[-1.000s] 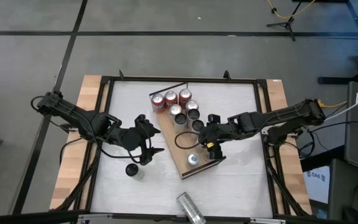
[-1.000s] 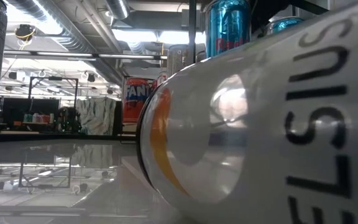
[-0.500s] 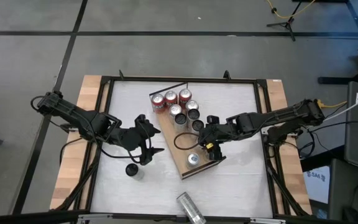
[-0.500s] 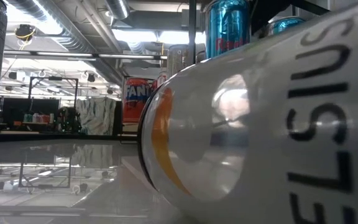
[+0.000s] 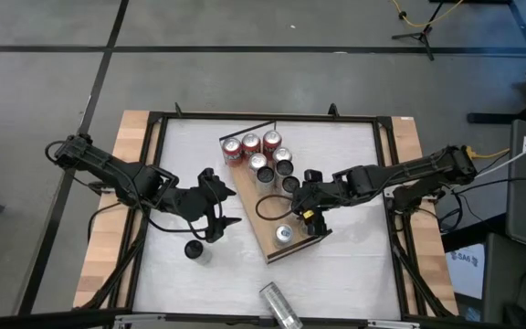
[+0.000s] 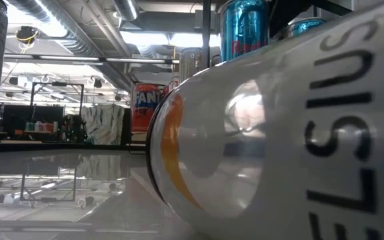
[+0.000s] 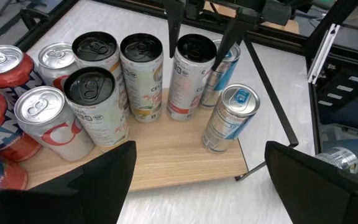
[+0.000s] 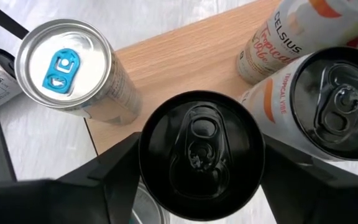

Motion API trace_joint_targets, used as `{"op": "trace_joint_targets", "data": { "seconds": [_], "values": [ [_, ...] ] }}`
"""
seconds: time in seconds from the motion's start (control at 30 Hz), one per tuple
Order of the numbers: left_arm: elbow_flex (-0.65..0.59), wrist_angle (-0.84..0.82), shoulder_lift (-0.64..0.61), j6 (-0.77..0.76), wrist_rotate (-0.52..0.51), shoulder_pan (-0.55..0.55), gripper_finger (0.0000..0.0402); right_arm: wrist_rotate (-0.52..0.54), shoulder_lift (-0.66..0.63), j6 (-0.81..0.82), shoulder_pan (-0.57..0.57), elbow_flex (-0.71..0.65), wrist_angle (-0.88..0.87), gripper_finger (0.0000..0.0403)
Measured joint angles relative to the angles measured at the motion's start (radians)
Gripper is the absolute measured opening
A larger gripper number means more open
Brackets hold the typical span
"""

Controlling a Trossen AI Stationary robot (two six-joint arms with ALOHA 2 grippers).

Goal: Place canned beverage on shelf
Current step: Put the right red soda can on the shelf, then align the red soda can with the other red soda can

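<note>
The shelf (image 5: 270, 206) lies slantwise mid-table carrying cans in the left wrist view: several red or red-labelled, four tall black-topped, two blue-tabbed. The right gripper (image 5: 305, 212) straddles a tall black-topped can (image 8: 202, 154) on the shelf, fingers loosely around it. The left gripper (image 5: 219, 225) hovers spread wide over bare table. The high view shows two further cans off the shelf: a standing dark-topped can (image 5: 195, 250) and a toppled white can (image 5: 279, 305).

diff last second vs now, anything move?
Barely. The right gripper sits over the black-topped can on the shelf, shifted slightly along it; jaws straddle the can, release not visible. Left gripper stayed open, cans on the shelf, standing can and fallen can unchanged.
</note>
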Motion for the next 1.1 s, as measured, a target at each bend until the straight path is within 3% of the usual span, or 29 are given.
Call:
{"op": "trace_joint_targets", "data": {
  "seconds": [0.53,0.93,1.1],
  "values": [
    [0.000,0.000,0.000,0.000,0.000,0.000,0.0349,0.000,0.002,-0.001,0.000,0.000,-0.005,0.0350],
    [0.000,0.000,0.000,0.000,0.000,0.000,0.0349,0.000,-0.003,-0.001,0.000,0.000,-0.004,0.0353],
    [0.000,0.000,0.000,0.000,0.000,0.000,0.0349,0.000,-0.005,-0.001,0.000,0.065,-0.091,0.0354]
  ]
}}
